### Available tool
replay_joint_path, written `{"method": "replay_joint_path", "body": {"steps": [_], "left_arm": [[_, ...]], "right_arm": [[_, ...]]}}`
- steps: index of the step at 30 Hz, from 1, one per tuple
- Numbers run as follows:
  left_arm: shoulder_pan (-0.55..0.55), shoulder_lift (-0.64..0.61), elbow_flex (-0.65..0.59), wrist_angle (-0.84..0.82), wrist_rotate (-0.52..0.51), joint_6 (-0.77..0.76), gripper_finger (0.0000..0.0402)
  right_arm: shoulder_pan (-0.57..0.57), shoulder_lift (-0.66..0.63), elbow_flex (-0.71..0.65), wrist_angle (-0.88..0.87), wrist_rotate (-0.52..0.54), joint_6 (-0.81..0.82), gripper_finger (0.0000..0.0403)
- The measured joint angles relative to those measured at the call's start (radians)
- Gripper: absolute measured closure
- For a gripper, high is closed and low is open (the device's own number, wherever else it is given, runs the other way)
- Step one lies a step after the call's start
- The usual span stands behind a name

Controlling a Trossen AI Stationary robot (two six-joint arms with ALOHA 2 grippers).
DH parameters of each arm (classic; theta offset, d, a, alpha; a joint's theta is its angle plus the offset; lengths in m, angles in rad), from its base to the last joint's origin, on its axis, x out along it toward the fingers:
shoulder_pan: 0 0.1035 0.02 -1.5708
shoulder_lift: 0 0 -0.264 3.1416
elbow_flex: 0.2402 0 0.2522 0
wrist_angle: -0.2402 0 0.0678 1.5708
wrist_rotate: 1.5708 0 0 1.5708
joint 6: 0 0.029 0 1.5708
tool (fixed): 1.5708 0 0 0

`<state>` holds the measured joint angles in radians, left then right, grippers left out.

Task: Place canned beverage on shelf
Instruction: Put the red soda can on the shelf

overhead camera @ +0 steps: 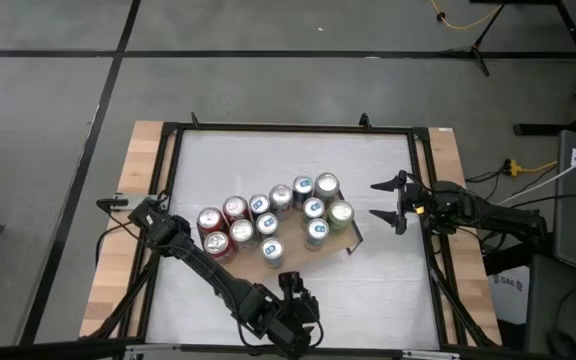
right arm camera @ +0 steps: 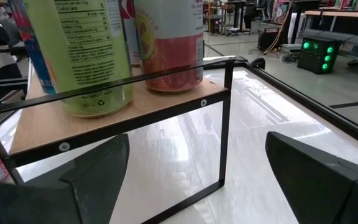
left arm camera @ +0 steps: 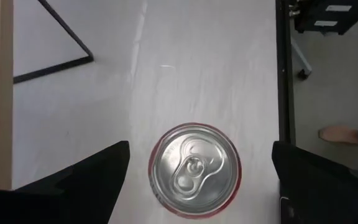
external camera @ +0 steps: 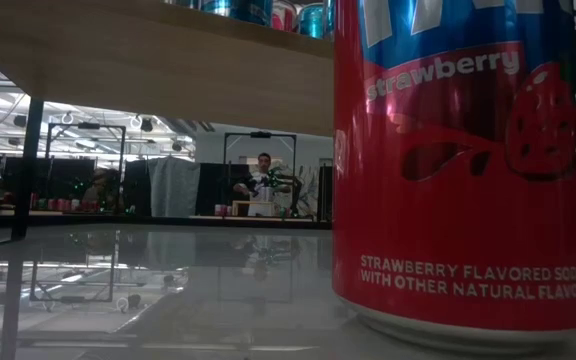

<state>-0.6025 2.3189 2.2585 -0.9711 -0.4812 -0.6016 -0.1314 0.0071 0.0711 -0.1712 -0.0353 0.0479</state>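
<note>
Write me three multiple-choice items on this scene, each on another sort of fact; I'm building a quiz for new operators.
1. Where does the red can stand?
A. on the shelf
B. on the table
C. on the floor

2. What colour is the shelf's board?
A. light brown
B. white
C. blue

3. How do the left gripper's fingers stand?
A. shut on the can
C. shut, empty
B. open, clear of the can

Answers:
1 B: the red can sits on the white table.
2 A: the shelf is pale wood in a black frame.
3 B: the left gripper shows a gap on each side of the can.

The right gripper waits open beside the shelf.
</note>
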Motion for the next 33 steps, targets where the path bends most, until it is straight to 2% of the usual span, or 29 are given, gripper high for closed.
{"method": "replay_joint_path", "body": {"steps": [12, 26, 33], "left_arm": [[-0.001, 0.002, -0.080, 0.005, 0.032, -0.053, 0.0014], [0.002, 0.002, -0.150, 0.134, 0.031, -0.052, 0.0015], [0.002, 0.002, -0.150, 0.139, 0.027, -0.051, 0.0046]], "right_arm": [[0.000, 0.000, 0.000, 0.000, 0.000, 0.000, 0.0036], [0.000, 0.000, 0.000, 0.000, -0.001, 0.000, 0.0036], [0.000, 0.000, 0.000, 0.000, -0.001, 0.000, 0.0036]]}}
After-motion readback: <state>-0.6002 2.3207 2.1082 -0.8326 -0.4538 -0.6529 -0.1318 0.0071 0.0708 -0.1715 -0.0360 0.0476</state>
